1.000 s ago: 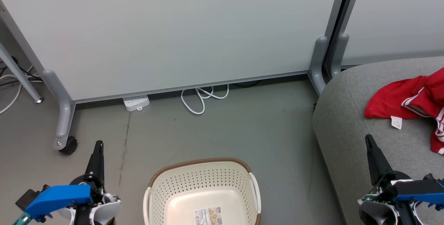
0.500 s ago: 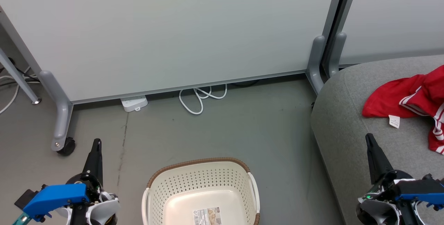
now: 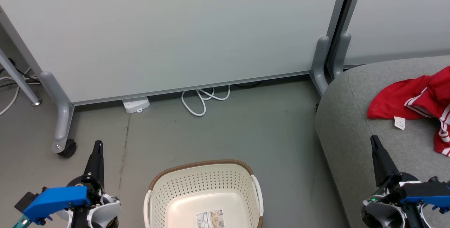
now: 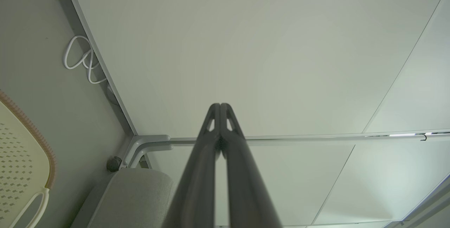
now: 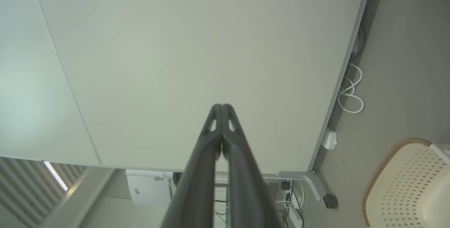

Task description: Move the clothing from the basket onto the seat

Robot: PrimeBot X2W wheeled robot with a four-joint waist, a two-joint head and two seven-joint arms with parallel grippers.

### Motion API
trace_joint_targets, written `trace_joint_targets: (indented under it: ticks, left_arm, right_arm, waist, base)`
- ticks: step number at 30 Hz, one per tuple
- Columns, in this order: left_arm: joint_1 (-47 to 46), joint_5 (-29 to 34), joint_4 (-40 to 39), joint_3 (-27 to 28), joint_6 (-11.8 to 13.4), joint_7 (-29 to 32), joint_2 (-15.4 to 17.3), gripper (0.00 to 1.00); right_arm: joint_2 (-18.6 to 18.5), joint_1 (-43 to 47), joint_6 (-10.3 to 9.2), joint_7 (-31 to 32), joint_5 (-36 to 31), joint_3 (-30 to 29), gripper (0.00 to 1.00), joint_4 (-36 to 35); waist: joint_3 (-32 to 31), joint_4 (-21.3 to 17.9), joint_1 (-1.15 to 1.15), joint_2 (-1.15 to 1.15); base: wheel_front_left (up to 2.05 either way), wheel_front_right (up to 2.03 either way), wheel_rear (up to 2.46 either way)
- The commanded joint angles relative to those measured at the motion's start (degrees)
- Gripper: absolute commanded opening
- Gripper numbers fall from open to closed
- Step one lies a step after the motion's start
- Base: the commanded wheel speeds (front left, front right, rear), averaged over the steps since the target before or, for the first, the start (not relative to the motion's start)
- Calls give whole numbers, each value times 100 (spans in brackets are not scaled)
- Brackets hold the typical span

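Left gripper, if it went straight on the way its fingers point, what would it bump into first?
Probably the pale partition panel. In the left wrist view the left gripper, fingers shut together, points right at it with nothing between. How far away it stands is hard to tell.

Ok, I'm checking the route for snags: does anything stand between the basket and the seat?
Nothing visible does. Bare floor separates the basket from the seat; the white cable and power strip lie back by the partition. The clothing already lies on the seat.
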Motion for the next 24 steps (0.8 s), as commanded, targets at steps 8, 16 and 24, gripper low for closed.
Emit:
trace_joint_targets:
  ticks: [8, 16, 24]
  left_arm:
    - [-61, -14, -22, 15, -12, 23, -10, 0]
    - [-62, -12, -22, 16, -12, 25, -11, 0]
    - [-62, -10, -22, 18, -12, 26, -11, 0]
  right_arm:
    - [-36, -71, 2, 19, 13, -9, 0, 10]
    - [-36, -71, 2, 18, 13, -9, 0, 10]
    - [-36, -71, 2, 18, 13, -8, 0, 10]
  waist:
    - [0, 0, 0, 0]
    - [0, 0, 0, 0]
    - [0, 0, 0, 0]
  base:
    - [0, 0, 0]
    - [0, 0, 0]
    - [0, 0, 0]
